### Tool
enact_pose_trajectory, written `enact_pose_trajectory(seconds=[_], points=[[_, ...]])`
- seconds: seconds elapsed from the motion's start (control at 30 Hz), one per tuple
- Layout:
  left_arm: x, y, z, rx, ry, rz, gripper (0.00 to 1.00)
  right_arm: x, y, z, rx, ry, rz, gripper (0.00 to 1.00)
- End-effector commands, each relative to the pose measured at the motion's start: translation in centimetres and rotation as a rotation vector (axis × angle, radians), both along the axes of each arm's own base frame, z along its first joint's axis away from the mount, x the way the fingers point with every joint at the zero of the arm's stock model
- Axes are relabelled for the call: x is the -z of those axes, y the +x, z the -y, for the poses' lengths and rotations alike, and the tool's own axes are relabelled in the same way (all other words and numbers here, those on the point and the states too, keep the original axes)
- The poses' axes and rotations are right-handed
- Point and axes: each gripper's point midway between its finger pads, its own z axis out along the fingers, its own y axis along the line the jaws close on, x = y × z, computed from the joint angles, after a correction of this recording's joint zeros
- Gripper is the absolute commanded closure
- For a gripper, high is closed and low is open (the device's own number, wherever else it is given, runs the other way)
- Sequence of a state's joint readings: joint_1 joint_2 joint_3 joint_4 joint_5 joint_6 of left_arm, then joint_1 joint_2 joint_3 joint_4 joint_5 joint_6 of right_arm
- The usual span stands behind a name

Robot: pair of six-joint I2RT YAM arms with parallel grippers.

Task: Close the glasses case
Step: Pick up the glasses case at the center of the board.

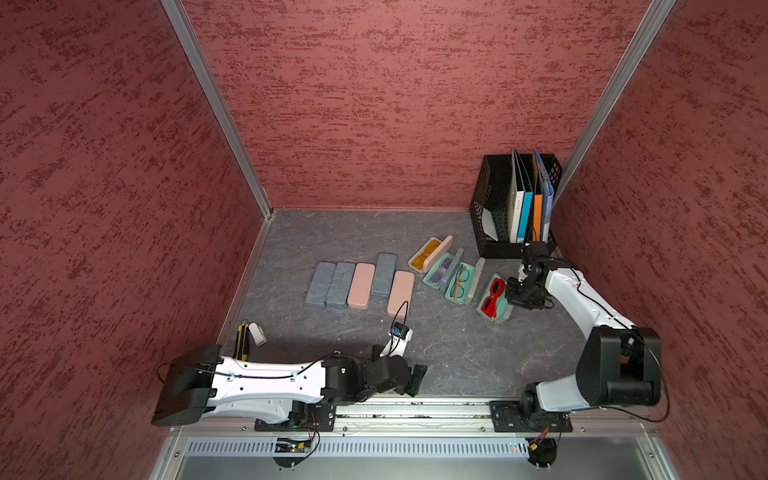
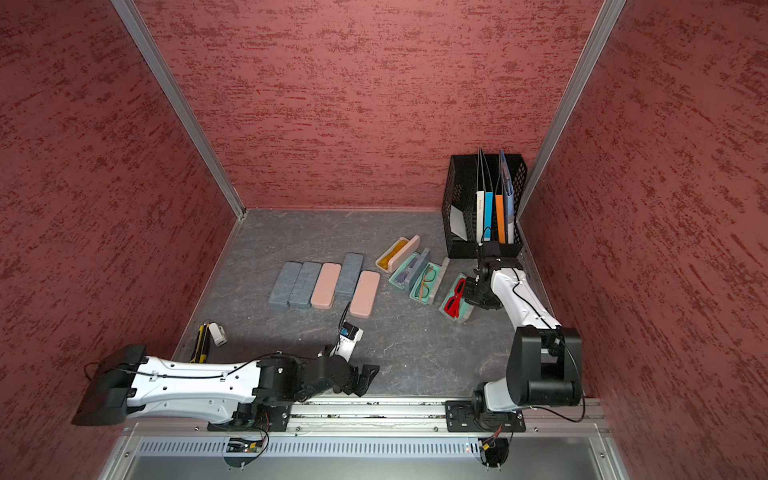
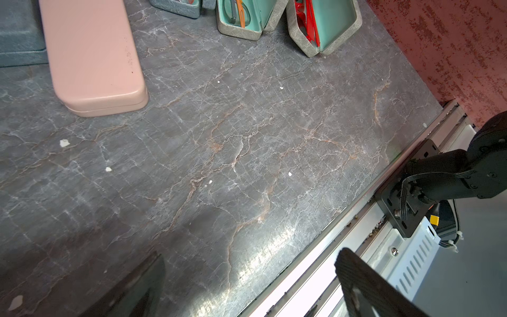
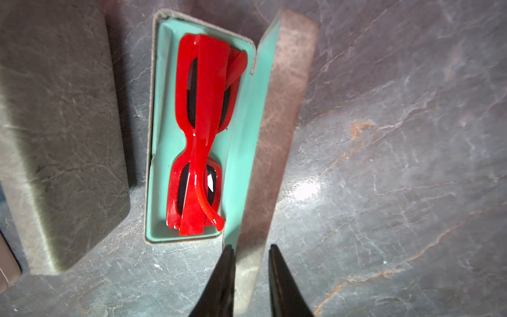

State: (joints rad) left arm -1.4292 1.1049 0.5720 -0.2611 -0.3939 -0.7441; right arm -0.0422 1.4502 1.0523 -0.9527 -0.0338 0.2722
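The right gripper [image 4: 251, 274], jaws narrowed astride the upright lid [image 4: 279, 109] of the glasses case [image 4: 159, 137] holding red sunglasses [image 4: 203, 131], has yet to pinch it for folding shut; the left gripper [image 3: 247, 285] gapes empty.

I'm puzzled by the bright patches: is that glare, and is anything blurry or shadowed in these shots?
Right wrist view: a white glare spot on the tabletop, shiny highlights on the red glasses, blurred fingers of the right gripper. Left wrist view: a glare streak beside the metal rail. In both top views the left arm shadows the tabletop.
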Motion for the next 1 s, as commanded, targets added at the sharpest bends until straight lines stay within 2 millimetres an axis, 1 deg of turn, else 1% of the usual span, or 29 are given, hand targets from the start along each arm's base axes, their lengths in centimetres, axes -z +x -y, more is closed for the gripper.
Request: enact_pose_trajectory(seconds=[0.0, 0.07, 0.13, 0.2, 0.23, 0.27, 0.33, 0.37, 0.4, 0.47, 0.53, 0.63, 0.7, 0.77, 0.87, 0.97], points=[[-0.1, 0.1, 0.2, 0.010, -0.012, 0.006, 0.02, -1.5, 0.3, -0.2, -0.014, 0.010, 0.030, 0.83], [0.0, 0.1, 0.2, 0.010, -0.013, 0.003, 0.02, -1.8, 0.3, -0.3, -0.017, 0.010, 0.038, 0.86], [0.1, 0.2, 0.1, 0.008, -0.011, 0.002, 0.02, -2.1, 0.2, -0.3, -0.022, 0.004, 0.045, 0.86], [0.2, 0.2, 0.1, 0.006, -0.012, 0.000, 0.02, -2.0, 0.1, -0.3, -0.022, 0.001, 0.036, 0.85], [0.2, 0.2, 0.0, 0.005, -0.012, -0.001, 0.02, -2.0, 0.2, -0.4, -0.024, 0.005, 0.035, 0.83], [0.3, 0.2, 0.0, 0.007, -0.013, -0.002, 0.01, -2.0, 0.2, -0.5, -0.022, 0.013, 0.036, 0.79], [0.3, 0.1, 0.1, 0.010, -0.014, -0.005, 0.01, -2.7, 0.4, -0.9, -0.021, 0.038, 0.066, 0.70], [0.2, 0.1, 0.1, 0.010, -0.016, -0.005, 0.01, -3.4, 0.5, -1.0, -0.018, 0.045, 0.092, 0.64], [0.2, 0.1, 0.1, 0.011, -0.017, -0.006, 0.01, -4.2, 0.7, -1.1, -0.015, 0.050, 0.122, 0.54], [0.3, 0.1, 0.1, 0.013, -0.019, -0.008, 0.01, -5.5, 1.0, -1.3, -0.014, 0.063, 0.161, 0.40], [0.2, 0.0, 0.2, 0.014, -0.023, -0.008, 0.01, -6.1, 1.4, -1.6, -0.022, 0.078, 0.170, 0.31], [0.2, 0.0, 0.2, 0.014, -0.030, -0.010, 0.01, -5.4, 2.3, -1.6, -0.019, 0.082, 0.142, 0.27], [0.2, 0.0, 0.2, 0.014, -0.031, -0.014, 0.01, -4.3, 2.9, -1.6, -0.021, 0.083, 0.115, 0.27], [0.3, -0.1, 0.1, 0.012, -0.037, -0.020, 0.01, -2.5, 3.4, -1.1, -0.016, 0.058, 0.059, 0.27], [0.3, -0.2, -0.1, 0.010, -0.046, -0.022, 0.01, -0.8, 3.9, -0.8, -0.014, 0.043, 0.023, 0.26], [0.6, 0.0, -0.5, -0.002, -0.033, -0.020, 0.00, 0.3, 4.5, -0.8, -0.007, 0.047, 0.009, 0.27]])
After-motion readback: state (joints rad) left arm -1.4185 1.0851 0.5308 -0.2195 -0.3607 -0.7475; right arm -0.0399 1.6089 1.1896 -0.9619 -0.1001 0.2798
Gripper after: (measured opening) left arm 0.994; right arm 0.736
